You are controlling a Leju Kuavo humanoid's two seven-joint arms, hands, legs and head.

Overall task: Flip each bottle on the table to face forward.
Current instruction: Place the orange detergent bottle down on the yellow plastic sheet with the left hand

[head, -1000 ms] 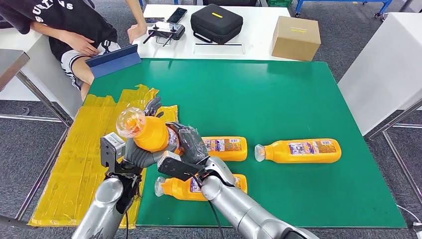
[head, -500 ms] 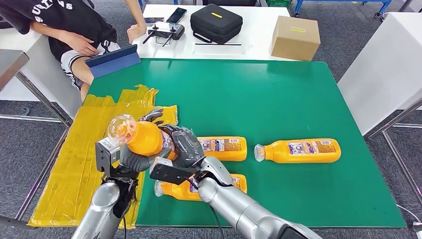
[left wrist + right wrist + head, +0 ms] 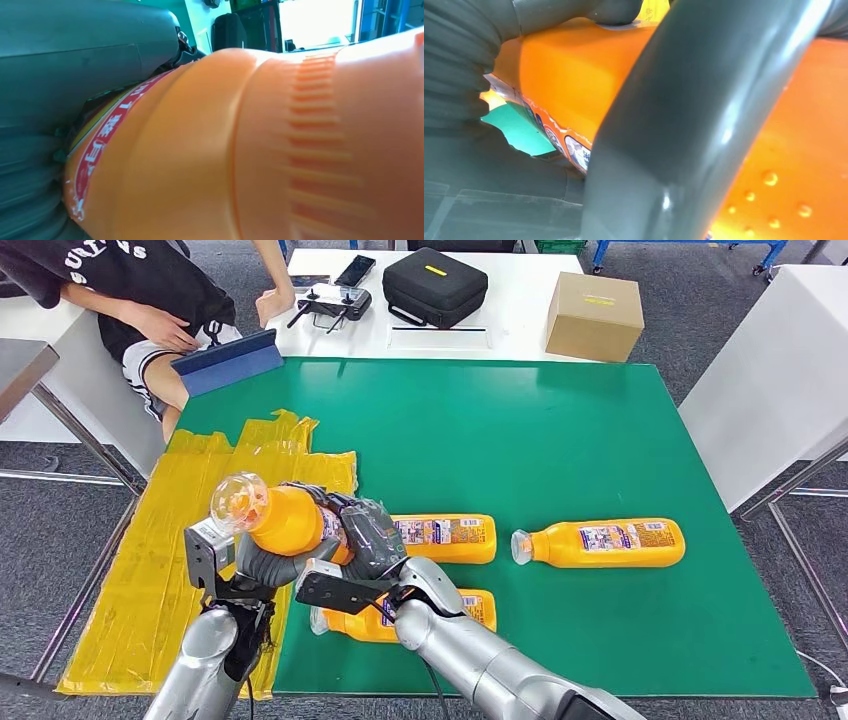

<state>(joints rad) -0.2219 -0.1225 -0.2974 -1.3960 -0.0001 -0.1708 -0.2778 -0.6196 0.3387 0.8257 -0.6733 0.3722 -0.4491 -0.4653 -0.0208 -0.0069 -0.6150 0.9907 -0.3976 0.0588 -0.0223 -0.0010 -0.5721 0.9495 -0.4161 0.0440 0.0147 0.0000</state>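
Overhead, a green table (image 3: 560, 440) spreads across the head view, with crinkled yellow sheeting (image 3: 170, 540) draped over its edge at nine o'clock. Beyond it, at twelve o'clock, a white table (image 3: 510, 310) carries a black case (image 3: 435, 285) and a cardboard box (image 3: 595, 316); a seated person (image 3: 130, 300) with a tablet is at eleven o'clock.

Three orange bottles lie flat on the green surface: the right bottle (image 3: 600, 542) at three o'clock from centre with its cap toward the middle, the middle bottle (image 3: 448, 538) near centre, and the near bottle (image 3: 420, 612) at six o'clock, partly behind the right arm.

Both robot hands wrap a fourth, the held bottle (image 3: 285, 522), lifted above the table's seven o'clock corner and tilted, its clear cap (image 3: 238, 502) pointing to ten o'clock. The left hand (image 3: 262, 565) cradles it from beneath, fingers curled round it. The right hand (image 3: 368, 535) grips the labelled body, fingers closed over it.
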